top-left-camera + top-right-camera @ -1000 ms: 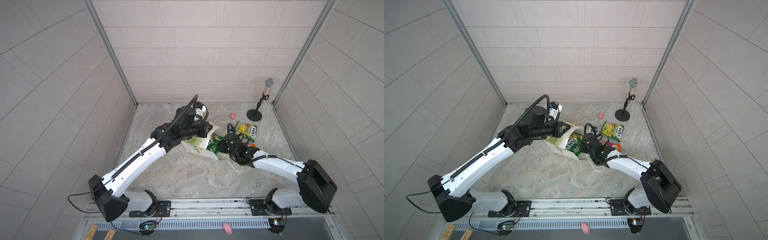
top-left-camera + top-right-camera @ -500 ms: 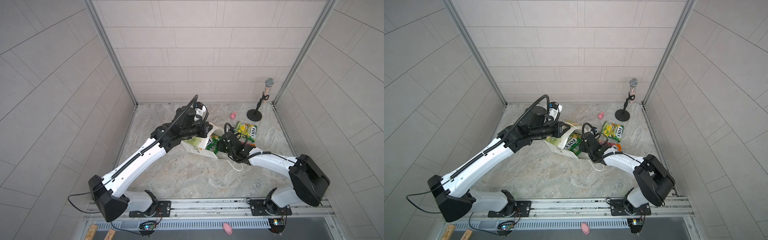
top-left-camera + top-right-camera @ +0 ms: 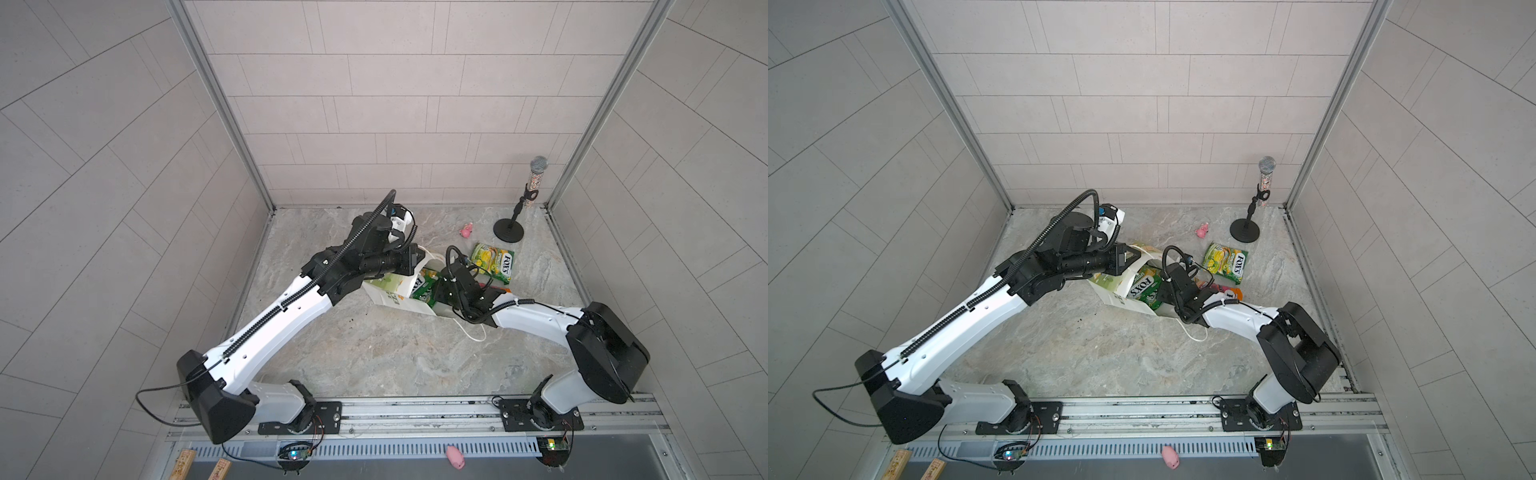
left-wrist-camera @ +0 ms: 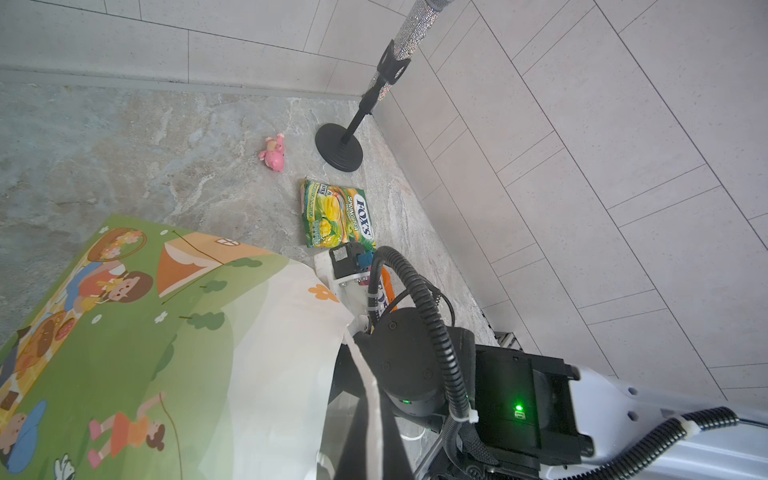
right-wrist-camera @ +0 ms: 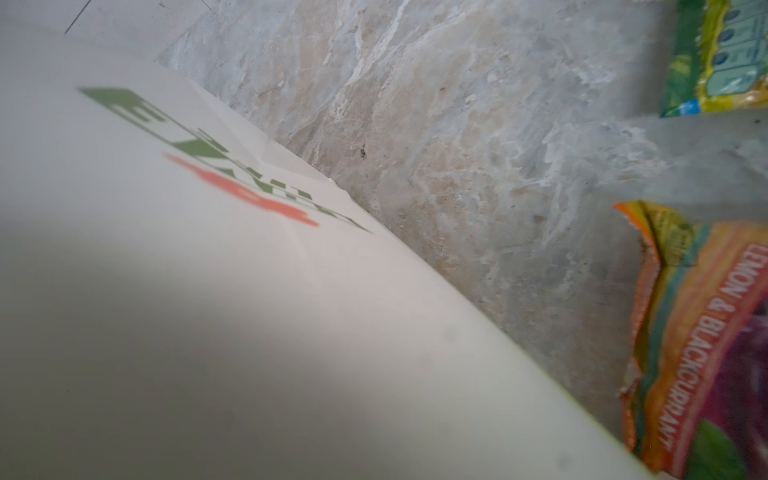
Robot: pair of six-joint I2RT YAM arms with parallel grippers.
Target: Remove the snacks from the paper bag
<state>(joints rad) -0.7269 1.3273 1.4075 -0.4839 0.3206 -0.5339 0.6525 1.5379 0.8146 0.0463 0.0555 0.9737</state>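
Paper bag (image 3: 397, 298) lies tipped; yellow-green packet (image 3: 492, 262), pink toy (image 3: 468, 230) nearby.

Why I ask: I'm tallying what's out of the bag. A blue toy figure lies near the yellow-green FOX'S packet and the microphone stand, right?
Not quite: the toy figure is pink, not blue, as the left wrist view shows. It does lie near the yellow-green FOX'S packet and the microphone stand.

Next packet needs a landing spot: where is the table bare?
Bare: the wide stretch of table between the paper bag and front rail. Crowded: right of the bag, around the yellow-green packet, orange packet, pink toy and microphone stand.
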